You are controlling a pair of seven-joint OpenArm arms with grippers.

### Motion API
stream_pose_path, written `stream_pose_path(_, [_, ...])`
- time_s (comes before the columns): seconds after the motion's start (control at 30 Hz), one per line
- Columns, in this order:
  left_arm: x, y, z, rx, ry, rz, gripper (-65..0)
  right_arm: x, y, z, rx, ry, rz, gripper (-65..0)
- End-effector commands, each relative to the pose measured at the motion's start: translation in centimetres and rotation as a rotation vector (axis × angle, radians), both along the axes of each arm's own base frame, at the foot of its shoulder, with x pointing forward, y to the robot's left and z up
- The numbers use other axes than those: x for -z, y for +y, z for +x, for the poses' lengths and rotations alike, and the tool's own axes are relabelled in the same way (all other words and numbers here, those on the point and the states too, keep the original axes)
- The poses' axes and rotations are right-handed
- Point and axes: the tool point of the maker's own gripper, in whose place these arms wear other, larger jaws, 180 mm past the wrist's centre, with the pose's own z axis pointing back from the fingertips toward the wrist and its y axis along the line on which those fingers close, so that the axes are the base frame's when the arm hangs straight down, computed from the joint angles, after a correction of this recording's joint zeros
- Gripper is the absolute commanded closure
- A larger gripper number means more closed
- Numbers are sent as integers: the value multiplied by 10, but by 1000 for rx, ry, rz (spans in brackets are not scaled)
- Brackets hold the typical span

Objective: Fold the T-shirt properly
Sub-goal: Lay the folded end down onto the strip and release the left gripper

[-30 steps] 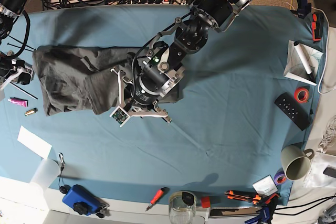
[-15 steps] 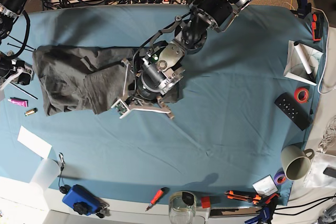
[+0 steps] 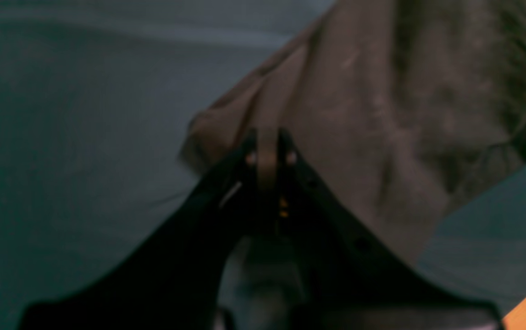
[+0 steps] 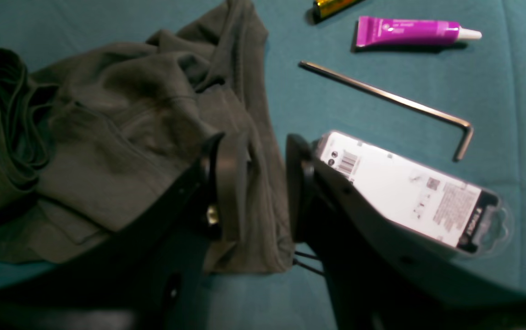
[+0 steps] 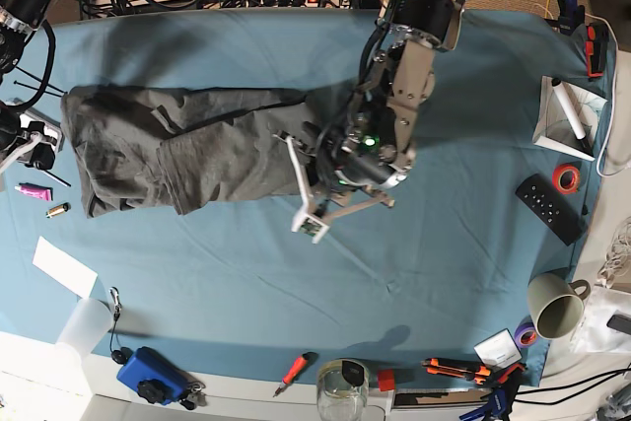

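Our left claw [image 3: 267, 158] is shut and empty above the wrinkled charcoal cotton T-shirt's [image 5: 187, 150] hem; our right claw [image 4: 253, 183] straddles its edge half-spread.

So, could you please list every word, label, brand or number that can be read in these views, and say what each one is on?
Nothing can be read as text.
White label with a barcode on the clear blister pack: print too small and blurred.
Purple tube: faint marking, unreadable.
Remote control: buttons too small.
T-shirt: no print or label visible.
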Motion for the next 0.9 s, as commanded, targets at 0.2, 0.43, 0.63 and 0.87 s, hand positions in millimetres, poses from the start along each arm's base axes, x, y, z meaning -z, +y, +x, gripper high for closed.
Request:
stream_pose_path(0.2, [-18, 4, 5, 99, -74, -55, 0, -26, -8, 12, -3, -86, -34, -157])
stream_pose_path(0.43, [0, 52, 5, 111, -61, 41, 0, -28, -10, 15, 19, -103, -28, -157])
stream_pose_path(0.63, [-6, 55, -3, 131, -37, -44, 0, -24, -13, 11, 2, -74, -71, -180])
stream_pose_path(0.87, [-4, 53, -16, 138, -29, -51, 0, -26, -17, 13, -2, -92, -104, -288])
